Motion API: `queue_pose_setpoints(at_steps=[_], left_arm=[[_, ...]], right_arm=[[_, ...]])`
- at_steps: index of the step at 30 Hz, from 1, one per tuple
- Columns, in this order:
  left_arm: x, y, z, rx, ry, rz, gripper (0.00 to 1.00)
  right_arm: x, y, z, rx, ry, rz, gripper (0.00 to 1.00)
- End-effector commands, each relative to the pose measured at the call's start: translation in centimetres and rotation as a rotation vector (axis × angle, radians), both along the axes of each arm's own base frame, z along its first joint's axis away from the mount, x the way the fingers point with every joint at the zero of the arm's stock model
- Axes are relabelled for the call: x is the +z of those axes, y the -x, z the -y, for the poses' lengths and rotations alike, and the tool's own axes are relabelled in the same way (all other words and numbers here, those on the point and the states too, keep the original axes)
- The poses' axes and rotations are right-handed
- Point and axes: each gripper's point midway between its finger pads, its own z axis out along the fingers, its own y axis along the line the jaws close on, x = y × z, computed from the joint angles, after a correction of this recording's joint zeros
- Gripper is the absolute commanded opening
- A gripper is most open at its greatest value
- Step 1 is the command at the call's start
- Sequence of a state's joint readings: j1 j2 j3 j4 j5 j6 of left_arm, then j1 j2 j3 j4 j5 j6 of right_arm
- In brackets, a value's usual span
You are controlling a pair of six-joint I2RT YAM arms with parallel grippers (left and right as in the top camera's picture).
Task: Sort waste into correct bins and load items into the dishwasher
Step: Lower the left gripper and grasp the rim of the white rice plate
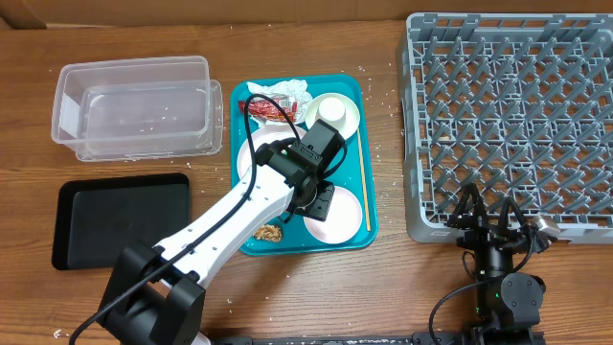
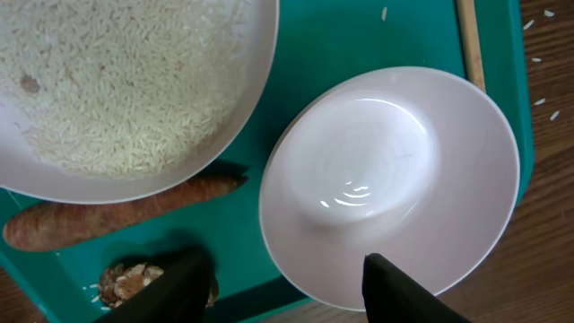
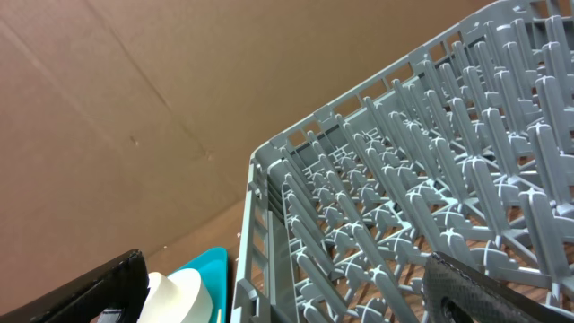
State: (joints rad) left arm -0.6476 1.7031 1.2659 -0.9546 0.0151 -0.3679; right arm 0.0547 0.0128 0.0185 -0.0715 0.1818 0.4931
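Bowl (image 2: pixel 390 184): white, on teal tray (image 2: pixel 359 36), beside rice plate (image 2: pixel 117 81), carrot stick (image 2: pixel 117 211).
Left gripper (image 2: pixel 285 274): released, poised over bowl rim.
Right gripper (image 1: pixel 488 216): released, beside rack (image 1: pixel 508 115).

- A tub (image 1: pixel 65 105) sits at the back left, with a flat bin tray (image 1: pixel 120 218) in front of it.
- A serving tray (image 1: pixel 306 244) lies in the middle, and a rack (image 1: pixel 508 125) stands to its right.
- On the serving tray, a bowl (image 2: pixel 390 184) sits beside a plate (image 2: pixel 126 90). A carrot stick (image 2: pixel 117 213) lies between the plate and a chunk (image 2: pixel 134 280).
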Motion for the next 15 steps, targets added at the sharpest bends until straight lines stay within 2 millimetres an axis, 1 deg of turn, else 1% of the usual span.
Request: queue_pose_setpoints(at_steps=[1, 3, 4, 5, 8, 10, 12, 15], left_arm=[[-0.3, 0.0, 0.9, 0.003, 0.034, -0.01, 0.56], [-0.4, -0.2, 1.1, 0.0, 0.034, 0.0, 0.6], [-0.5, -0.4, 0.9, 0.003, 0.024, 0.009, 0.63], [-0.7, -0.6, 0.7, 0.006, 0.01, 0.015, 0.63], [-1.3, -1.5, -0.4, 0.024, -0.062, 0.051, 0.64], [-1.5, -1.8, -0.9, 0.03, -0.094, 0.066, 0.61], [-1.7, -2.0, -0.9, 0.038, -0.099, 0.07, 0.59], [-1.5, -2.7, -0.5, 0.04, -0.08, 0.1, 0.63]], right_arm=[[-0.2, 0.0, -0.2, 0.008, 0.011, 0.003, 1.0], [-0.2, 0.0, -0.2, 0.008, 0.011, 0.003, 1.0], [-0.2, 0.0, -0.2, 0.008, 0.011, 0.003, 1.0], [-0.2, 0.0, -0.2, 0.008, 0.011, 0.003, 1.0], [-0.2, 0.0, -0.2, 0.008, 0.011, 0.003, 1.0], [-0.2, 0.0, -0.2, 0.008, 0.011, 0.003, 1.0], [-0.2, 0.0, -0.2, 0.008, 0.011, 0.003, 1.0], [-0.2, 0.0, -0.2, 0.008, 0.011, 0.003, 1.0]])
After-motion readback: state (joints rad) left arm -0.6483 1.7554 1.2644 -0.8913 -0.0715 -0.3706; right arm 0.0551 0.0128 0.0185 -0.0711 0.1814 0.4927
